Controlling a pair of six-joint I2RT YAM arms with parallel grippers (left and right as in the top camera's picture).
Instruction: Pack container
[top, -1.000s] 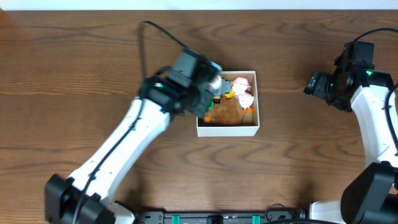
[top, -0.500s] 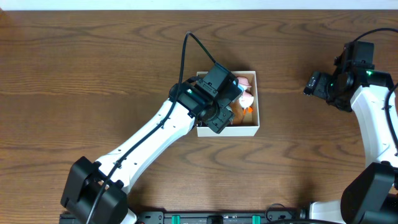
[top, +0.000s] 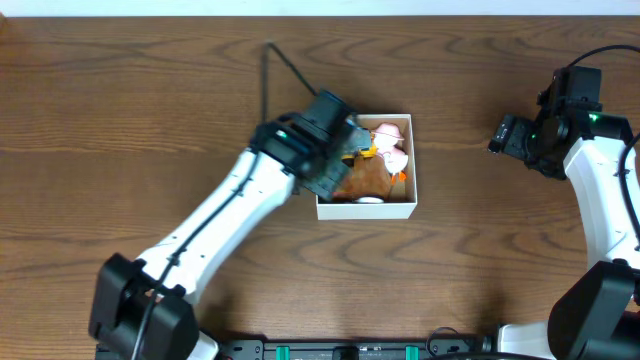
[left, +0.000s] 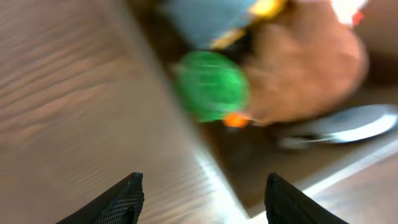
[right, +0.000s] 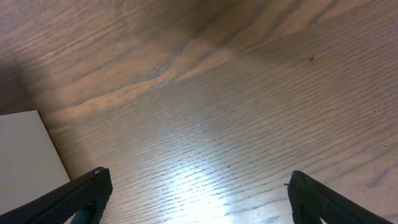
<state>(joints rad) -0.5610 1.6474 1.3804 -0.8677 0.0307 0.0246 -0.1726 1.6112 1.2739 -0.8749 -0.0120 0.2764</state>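
Observation:
The container (top: 366, 210), a square white-walled box with a brown inside, stands mid-table. It holds a brown plush (top: 365, 178), a pink and white toy (top: 392, 145) and a pale disc (top: 370, 199) by the front wall. My left gripper (top: 338, 172) hovers over the box's left wall. In the blurred left wrist view it (left: 202, 196) is open and empty, with a green round toy (left: 211, 84), the plush (left: 305, 62) and the disc (left: 348, 124) ahead of it. My right gripper (top: 503, 134) hangs far to the right, open (right: 202, 196) over bare wood.
Brown wooden table (top: 150, 90) all around the box. A white flat corner (right: 25, 162) shows at the left edge of the right wrist view. The right arm (top: 600, 190) stands along the table's right side.
My left gripper went from shut to open, reached over the container and swung back toward its left wall. A pale disc now lies at the box's front. The right arm stayed still.

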